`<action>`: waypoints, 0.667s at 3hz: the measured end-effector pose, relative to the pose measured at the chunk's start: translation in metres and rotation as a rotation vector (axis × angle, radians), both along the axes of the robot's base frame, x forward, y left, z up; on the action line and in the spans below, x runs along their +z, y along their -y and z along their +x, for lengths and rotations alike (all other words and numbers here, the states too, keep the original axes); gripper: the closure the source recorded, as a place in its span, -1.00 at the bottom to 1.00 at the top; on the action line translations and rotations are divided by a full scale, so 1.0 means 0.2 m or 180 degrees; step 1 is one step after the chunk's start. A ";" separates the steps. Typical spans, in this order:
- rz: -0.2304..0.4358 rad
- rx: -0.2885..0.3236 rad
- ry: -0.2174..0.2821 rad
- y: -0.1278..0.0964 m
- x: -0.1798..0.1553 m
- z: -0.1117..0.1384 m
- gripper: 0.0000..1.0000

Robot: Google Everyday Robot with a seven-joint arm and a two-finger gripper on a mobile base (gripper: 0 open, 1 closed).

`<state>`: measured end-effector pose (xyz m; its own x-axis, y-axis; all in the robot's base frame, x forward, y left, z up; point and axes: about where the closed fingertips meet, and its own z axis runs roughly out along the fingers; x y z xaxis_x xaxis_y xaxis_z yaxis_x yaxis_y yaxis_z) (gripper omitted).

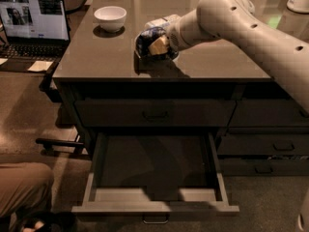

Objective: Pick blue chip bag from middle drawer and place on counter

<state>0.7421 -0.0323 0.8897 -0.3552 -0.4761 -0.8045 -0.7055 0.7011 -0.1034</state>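
My tool [158,45], upper centre of the frame, is releasing the blue chip bag [145,40] low over the desk [96,57]; whether the bag touches the surface cannot be told. The middle drawer [154,170], lower centre, stands open with the bag out of it. To place well, I judge I should finish opening to free the bag, then rise straight up.

Pincer [156,46] half-hidden by blue chip bag [144,39]
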 end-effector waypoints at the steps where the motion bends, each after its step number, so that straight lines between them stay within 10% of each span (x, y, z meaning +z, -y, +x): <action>1: 0.0031 0.0024 -0.0026 0.02 -0.06 0.04 -0.36; 2: 0.0032 0.0026 -0.0027 0.02 -0.06 0.04 -0.81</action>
<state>0.7506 -0.0361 0.8777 -0.3581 -0.4709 -0.8062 -0.7120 0.6964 -0.0906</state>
